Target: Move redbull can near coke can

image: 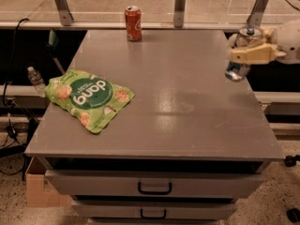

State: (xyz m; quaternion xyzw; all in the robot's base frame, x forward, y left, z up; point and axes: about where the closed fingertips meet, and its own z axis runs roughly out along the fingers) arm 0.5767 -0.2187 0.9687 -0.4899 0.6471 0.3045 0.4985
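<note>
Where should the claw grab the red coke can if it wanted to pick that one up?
I'd grip the coke can around the middle of its round side, coming in level from the front. It stands upright at the table's far edge with a rail behind it. Right now the claw is by the table's right edge, shut on the redbull can.

Green snack bag (89,97), left of centre: white lettering "dang" on a dark green disc, upside down to the camera. Smaller print on the bag unreadable.
Coke can (133,23), upper middle: white script, illegible.
Redbull can (234,71), upper right: no readable mark. The gripper (239,54) is closed around it and carries no lettering.
</note>
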